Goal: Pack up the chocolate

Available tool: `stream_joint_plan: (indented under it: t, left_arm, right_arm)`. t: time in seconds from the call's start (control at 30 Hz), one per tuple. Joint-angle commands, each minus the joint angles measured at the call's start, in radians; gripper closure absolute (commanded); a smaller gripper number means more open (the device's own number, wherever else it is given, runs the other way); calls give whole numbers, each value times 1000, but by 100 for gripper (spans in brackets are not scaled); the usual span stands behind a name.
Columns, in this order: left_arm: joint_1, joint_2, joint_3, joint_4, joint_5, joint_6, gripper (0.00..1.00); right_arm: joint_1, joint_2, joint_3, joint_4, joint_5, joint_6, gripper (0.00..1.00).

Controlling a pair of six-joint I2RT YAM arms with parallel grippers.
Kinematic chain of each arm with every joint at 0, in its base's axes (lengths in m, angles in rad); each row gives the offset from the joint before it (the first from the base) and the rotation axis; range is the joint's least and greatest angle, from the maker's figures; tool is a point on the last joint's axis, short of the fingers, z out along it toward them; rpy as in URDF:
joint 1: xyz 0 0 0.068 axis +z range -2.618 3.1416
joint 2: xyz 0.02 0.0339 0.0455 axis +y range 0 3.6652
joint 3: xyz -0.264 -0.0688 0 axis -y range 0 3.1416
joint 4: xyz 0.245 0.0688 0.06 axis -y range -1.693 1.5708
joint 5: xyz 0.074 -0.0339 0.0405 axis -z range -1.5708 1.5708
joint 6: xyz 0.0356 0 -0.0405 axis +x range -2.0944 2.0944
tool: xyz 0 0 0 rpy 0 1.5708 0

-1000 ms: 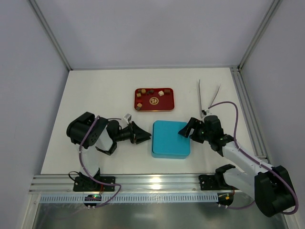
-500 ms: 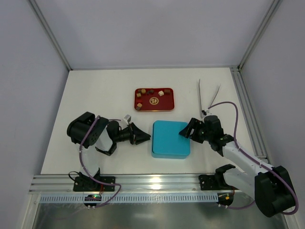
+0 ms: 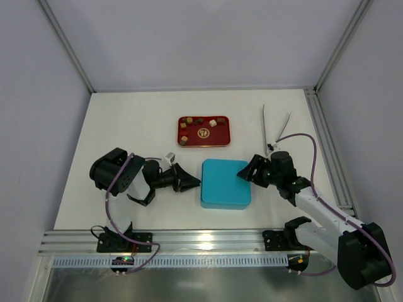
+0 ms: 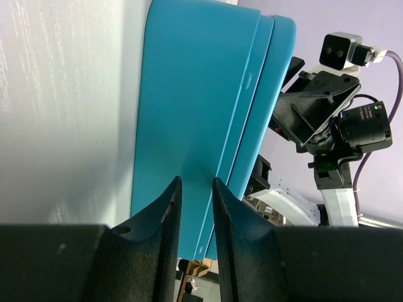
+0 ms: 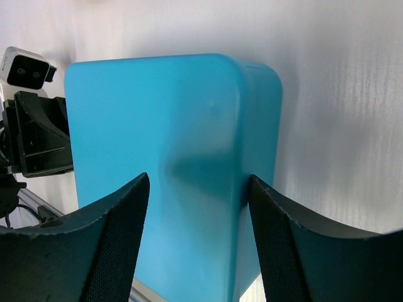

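Observation:
Several small brown and tan pieces of chocolate lie on the red tray at the back middle, far from both grippers. In front of the tray sits a shut blue box. My left gripper lies low at the box's left edge, its jaws a narrow gap apart. In the left wrist view the left gripper points at the lid seam of the blue box, and nothing sits between its fingers. My right gripper is part shut on the box's right back corner. Seen from the right wrist, the right gripper straddles that corner of the blue box.
Two thin white tongs-like sticks lie at the back right near the side rail. A metal rail runs along the near edge of the table between the arm bases.
The left gripper has slid slightly right to the box's edge and its jaws have narrowed. The right gripper's jaws have also narrowed over the box corner. The box and tray have not moved.

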Motion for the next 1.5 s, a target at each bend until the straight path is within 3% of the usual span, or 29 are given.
stream_joint_plan:
  t: [0.0, 1.47]
  left_arm:
    - [-7, 2, 0, 8, -13, 22, 75]
    - [-65, -35, 29, -119, -52, 66, 78]
  right_arm:
    - [1, -24, 42, 14, -7, 13, 35]
    - [17, 15, 91, 2, -35, 16, 35]
